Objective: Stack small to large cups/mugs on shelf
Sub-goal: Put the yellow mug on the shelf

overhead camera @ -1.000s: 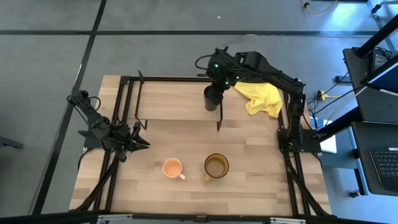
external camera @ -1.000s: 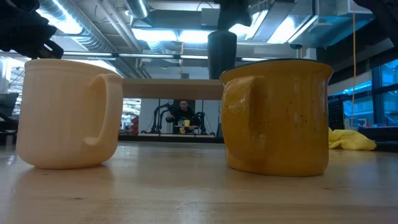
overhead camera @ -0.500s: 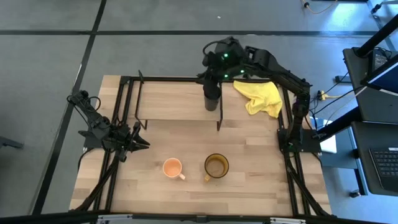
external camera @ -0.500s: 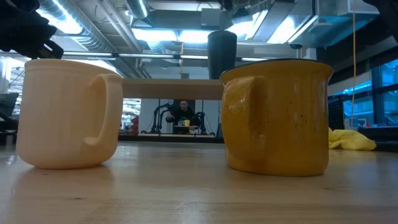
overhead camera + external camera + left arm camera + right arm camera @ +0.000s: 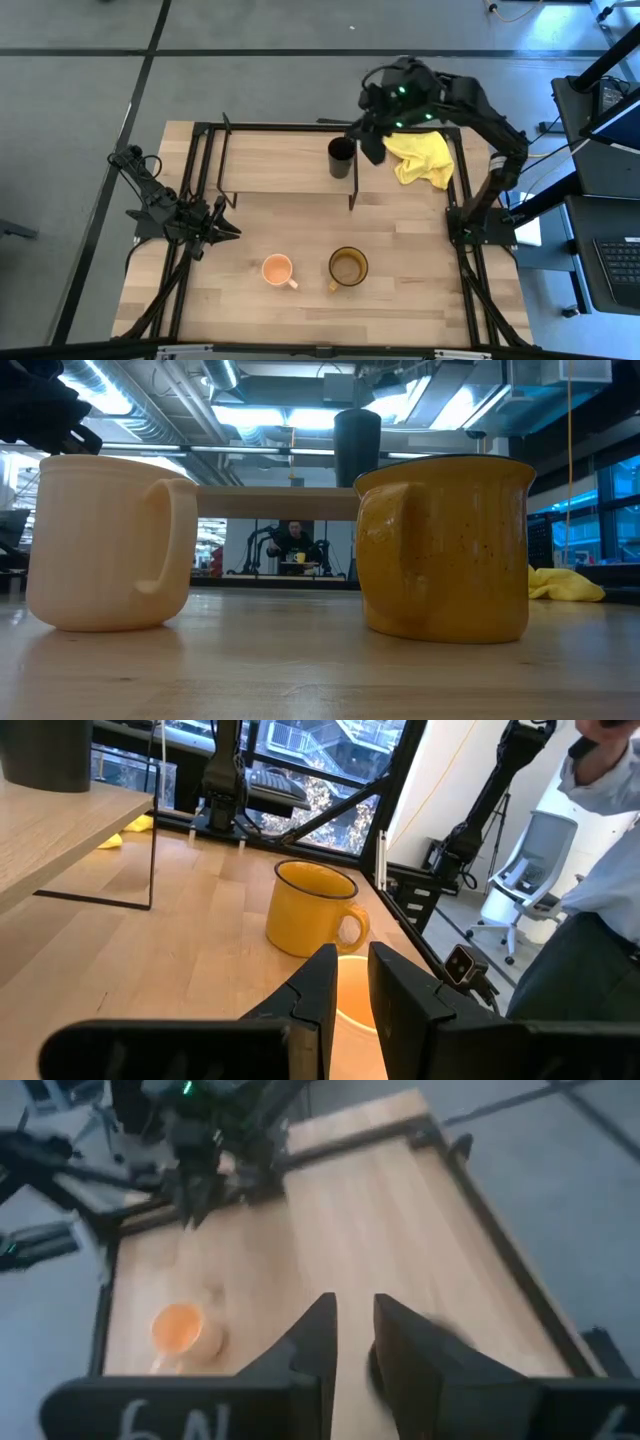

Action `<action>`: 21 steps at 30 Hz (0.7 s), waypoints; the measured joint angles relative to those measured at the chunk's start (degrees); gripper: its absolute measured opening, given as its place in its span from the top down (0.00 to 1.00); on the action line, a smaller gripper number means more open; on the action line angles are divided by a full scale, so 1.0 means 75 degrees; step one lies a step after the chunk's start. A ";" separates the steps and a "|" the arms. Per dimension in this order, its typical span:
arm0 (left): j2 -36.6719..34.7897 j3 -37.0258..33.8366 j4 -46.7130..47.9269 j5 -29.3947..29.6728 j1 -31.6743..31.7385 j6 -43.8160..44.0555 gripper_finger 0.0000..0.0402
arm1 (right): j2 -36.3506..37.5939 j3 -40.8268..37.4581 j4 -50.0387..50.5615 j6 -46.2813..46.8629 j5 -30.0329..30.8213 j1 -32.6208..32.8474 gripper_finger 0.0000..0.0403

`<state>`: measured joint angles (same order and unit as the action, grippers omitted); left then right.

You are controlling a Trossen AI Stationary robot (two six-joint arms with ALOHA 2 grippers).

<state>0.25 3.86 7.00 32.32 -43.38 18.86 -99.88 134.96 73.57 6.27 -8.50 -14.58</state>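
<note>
Half orange mug behind left pincer.

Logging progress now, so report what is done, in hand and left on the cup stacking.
Done: the small black cup stands on the shelf. In hand: nothing; the right gripper hangs beside that cup, and the left gripper waits at the table's left. Left: the amber mug and peach mug sit on the table.
</note>
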 joint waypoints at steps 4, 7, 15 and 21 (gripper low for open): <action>0.0000 -0.0003 -0.0002 0.0000 -0.0003 0.0001 0.86 | 0.0142 -0.0005 0.1333 0.0368 0.0522 0.0653 0.82; 0.0000 0.0000 0.0000 0.0000 -0.0001 -0.0001 0.86 | 0.0235 -0.0009 0.2211 0.0714 0.1233 0.1420 0.82; 0.0000 0.0000 -0.0002 -0.0003 -0.0003 0.0001 0.86 | 0.0472 -0.0150 0.2219 0.1734 0.1842 0.3188 0.82; 0.0000 -0.0001 -0.0002 0.0000 -0.0001 0.0000 0.86 | 0.0414 -0.0152 0.2187 0.2305 0.1253 0.4071 0.82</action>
<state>0.25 3.85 6.98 32.32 -43.38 18.86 -96.78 133.82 89.97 23.55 0.90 15.96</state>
